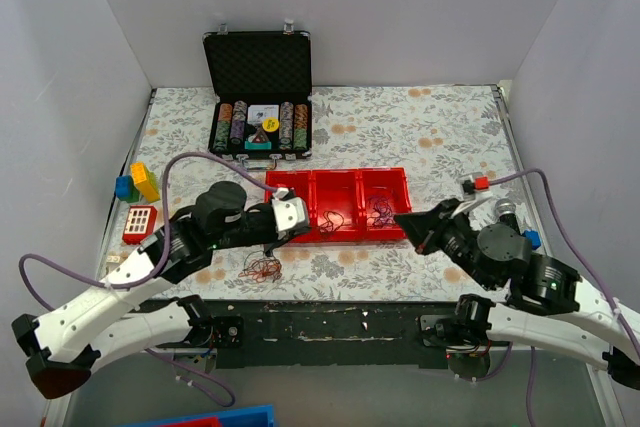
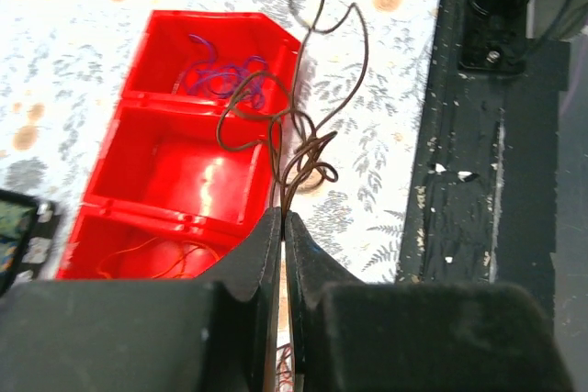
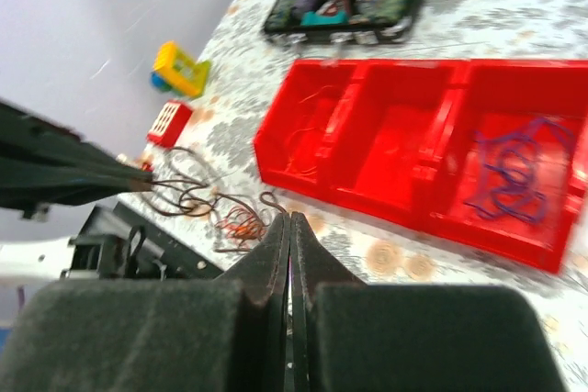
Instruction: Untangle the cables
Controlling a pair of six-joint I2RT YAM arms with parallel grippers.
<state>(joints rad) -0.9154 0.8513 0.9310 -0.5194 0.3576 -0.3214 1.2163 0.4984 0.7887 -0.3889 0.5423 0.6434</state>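
Note:
My left gripper [image 1: 303,223] is shut on a dark brown wire [image 2: 296,146] and holds it up beside the front left corner of the red three-part tray [image 1: 340,232]. The wire loops out ahead of the jaws in the left wrist view. The rest of the cables, a small coppery orange clump [image 1: 262,267], lies on the table in front of the tray and shows in the right wrist view [image 3: 241,225]. Purple wires [image 2: 225,75] lie in the tray's right part and orange ones [image 2: 156,254] in its left part. My right gripper [image 1: 400,217] is shut, with nothing seen in it, by the tray's right front corner.
An open black case of poker chips [image 1: 258,97] stands at the back. Yellow, blue and green toy blocks [image 1: 138,183] and a small red keypad toy [image 1: 140,221] lie at the left. The black table edge [image 1: 330,312] runs along the front.

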